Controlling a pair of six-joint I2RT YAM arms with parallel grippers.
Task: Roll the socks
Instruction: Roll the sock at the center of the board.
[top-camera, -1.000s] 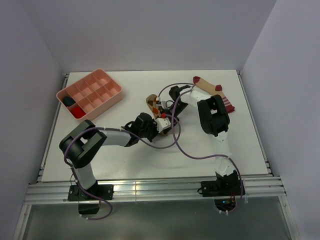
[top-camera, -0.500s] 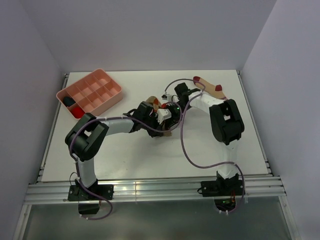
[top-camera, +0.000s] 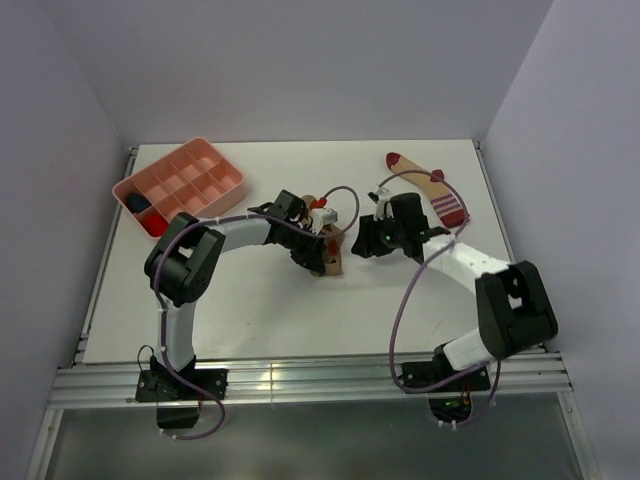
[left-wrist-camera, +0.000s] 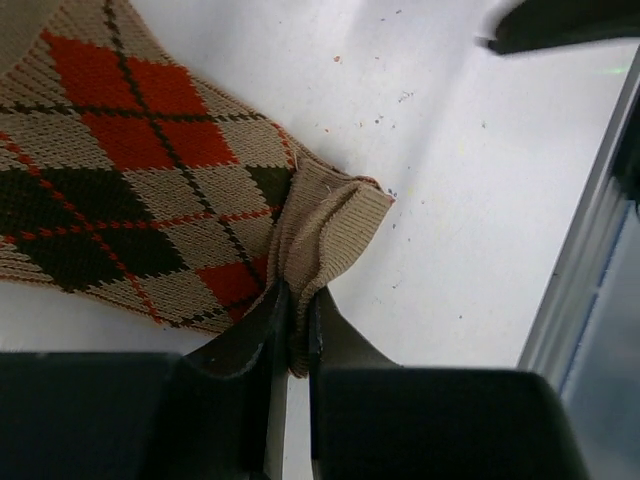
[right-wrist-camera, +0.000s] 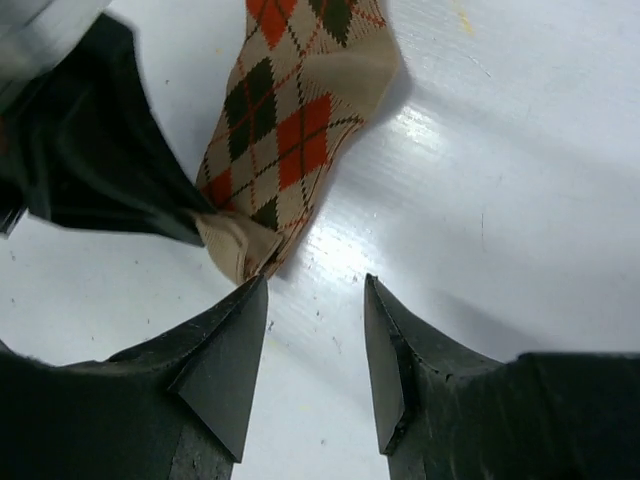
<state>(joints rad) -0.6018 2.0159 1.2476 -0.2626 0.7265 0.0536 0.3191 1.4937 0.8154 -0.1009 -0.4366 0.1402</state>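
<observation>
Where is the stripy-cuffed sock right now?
In the top view, the striped-cuff sock lies flat at the far right of the table, apart from the argyle sock.

Bright even light, soft shadows, glare on table (right-wrist-camera: 425, 125)

The argyle sock (left-wrist-camera: 130, 190) is ribbed knit cloth; the white table (right-wrist-camera: 480, 180) is smooth, glossy.

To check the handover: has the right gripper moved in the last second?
Yes. The right gripper has drawn back rightward from the argyle sock, farther from the pink tray.
</observation>
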